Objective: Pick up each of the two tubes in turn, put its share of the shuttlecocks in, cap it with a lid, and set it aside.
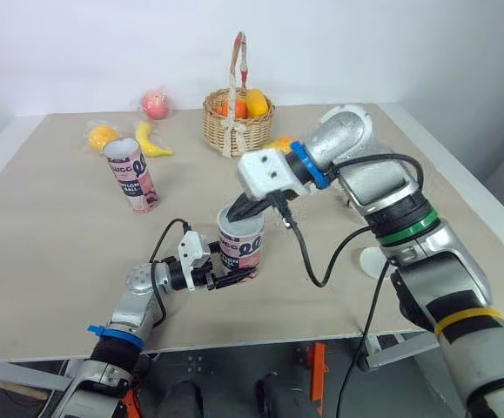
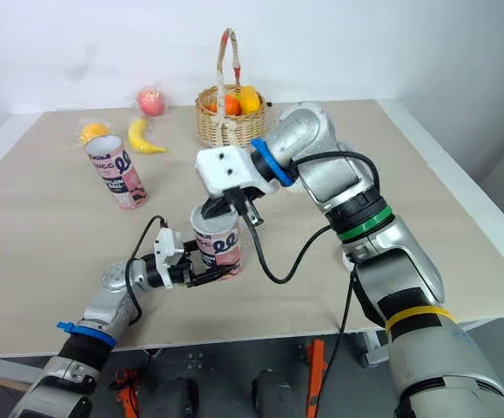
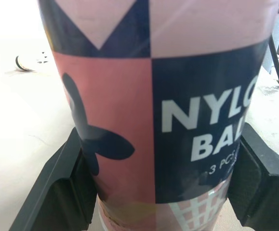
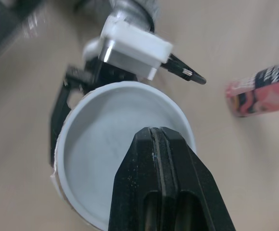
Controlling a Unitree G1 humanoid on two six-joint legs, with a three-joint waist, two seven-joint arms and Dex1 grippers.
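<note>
1. My left gripper [image 1: 231, 277] pinches the tube [image 1: 243, 251] low down. Tube stands upright on the table [image 1: 60, 261], near the front edge.
2. My right gripper [image 1: 238, 212] has its fingers pressed together, tips down at the white lid [image 4: 100, 159] on top of the tube.
3. Risk: an off-centre push could cock the lid or tip the tube, bc the grip is low.

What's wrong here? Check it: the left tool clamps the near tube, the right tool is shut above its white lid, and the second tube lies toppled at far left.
The second tube stands upright, not toppled; the left eye view shows it. The rest holds: left tool clamps the near tube, right tool shut above its white lid.
</note>
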